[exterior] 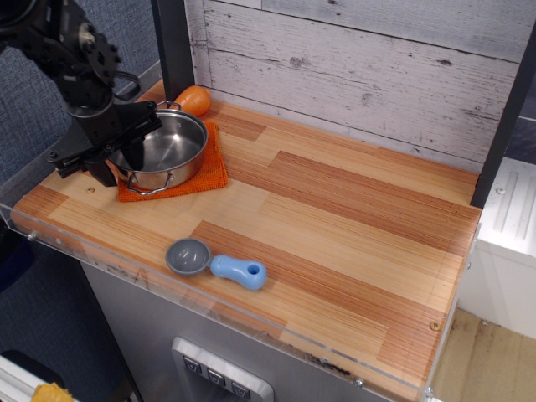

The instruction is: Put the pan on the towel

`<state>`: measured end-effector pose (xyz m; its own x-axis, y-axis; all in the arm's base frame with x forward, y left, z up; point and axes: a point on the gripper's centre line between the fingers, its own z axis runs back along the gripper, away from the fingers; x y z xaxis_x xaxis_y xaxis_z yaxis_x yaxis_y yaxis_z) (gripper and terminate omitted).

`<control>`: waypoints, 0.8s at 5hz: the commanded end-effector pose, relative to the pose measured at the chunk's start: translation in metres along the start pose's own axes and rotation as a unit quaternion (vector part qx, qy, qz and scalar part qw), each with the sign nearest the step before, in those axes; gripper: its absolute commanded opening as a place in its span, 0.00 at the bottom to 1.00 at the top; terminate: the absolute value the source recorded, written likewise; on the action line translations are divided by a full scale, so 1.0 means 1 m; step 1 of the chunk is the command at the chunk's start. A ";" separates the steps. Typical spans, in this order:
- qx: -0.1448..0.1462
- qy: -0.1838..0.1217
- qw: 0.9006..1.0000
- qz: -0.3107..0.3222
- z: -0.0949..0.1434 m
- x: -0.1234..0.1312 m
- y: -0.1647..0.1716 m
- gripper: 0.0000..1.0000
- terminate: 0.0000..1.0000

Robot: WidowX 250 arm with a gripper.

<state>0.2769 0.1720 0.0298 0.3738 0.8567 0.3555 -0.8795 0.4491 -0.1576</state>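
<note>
The pan (167,149), a shiny shallow steel pot with wire loop handles, sits on the orange towel (213,170) at the back left of the wooden counter. The towel shows around the pan's right and front sides. My black gripper (115,149) is at the pan's left rim, opening, with one finger (141,124) reaching over the rim. The left part of the pan and the towel is hidden behind the gripper.
A smooth orange carrot-like object (193,99) lies just behind the pan by the wall. A grey scoop (188,255) with a blue handle (239,271) lies near the front edge. A clear acrylic rim (50,243) borders the counter's front and left.
</note>
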 end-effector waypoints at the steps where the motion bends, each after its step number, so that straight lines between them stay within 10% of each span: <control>1: -0.018 -0.034 0.999 0.015 0.024 0.007 -0.001 1.00 0.00; 4: -0.119 -0.104 0.987 0.021 0.106 0.037 -0.021 1.00 0.00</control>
<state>0.2861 0.1686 0.1334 0.2670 0.8270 0.4948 -0.8000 0.4764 -0.3647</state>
